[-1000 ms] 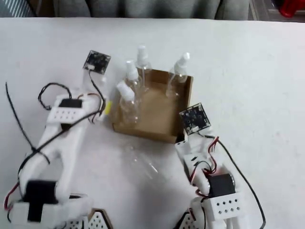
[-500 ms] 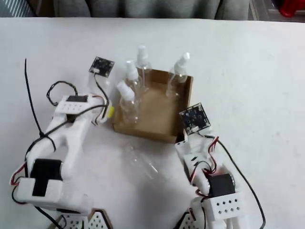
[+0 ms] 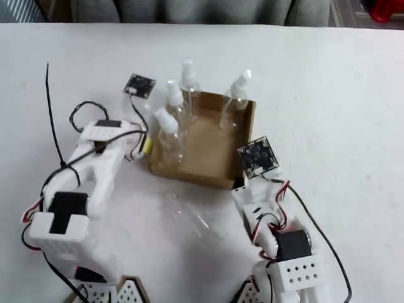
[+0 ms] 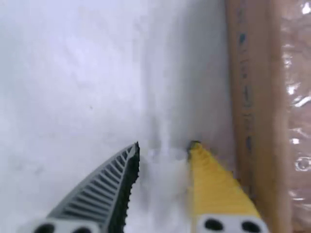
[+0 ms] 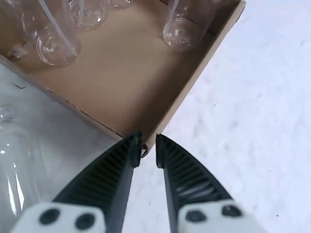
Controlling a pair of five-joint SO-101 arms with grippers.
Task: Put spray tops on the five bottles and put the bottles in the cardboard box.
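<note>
The cardboard box (image 3: 208, 158) sits mid-table with several clear bottles standing in it, each with a white spray top, such as one at the left (image 3: 169, 136) and one at the far right (image 3: 235, 101). Another clear bottle (image 3: 186, 211) lies on the table in front of the box, and shows beside it as the bottle (image 5: 9, 165) in the right wrist view. My left gripper (image 4: 165, 145) is open over bare table, just outside the box's left wall (image 4: 250, 97). My right gripper (image 5: 146, 140) is closed on the box's near right corner (image 5: 145, 149).
The white table (image 3: 328, 95) has free room to the right of the box and beyond it. Both arms' bases and loose cables take up the near edge. Bottle bases (image 5: 48, 46) crowd the box's far side, leaving brown floor (image 5: 126, 82) near its front.
The left arm has swung: its rear section rose toward the far side and its wrist shifted slightly right, the gripper staying beside the box. The right arm and bottles have not moved.
</note>
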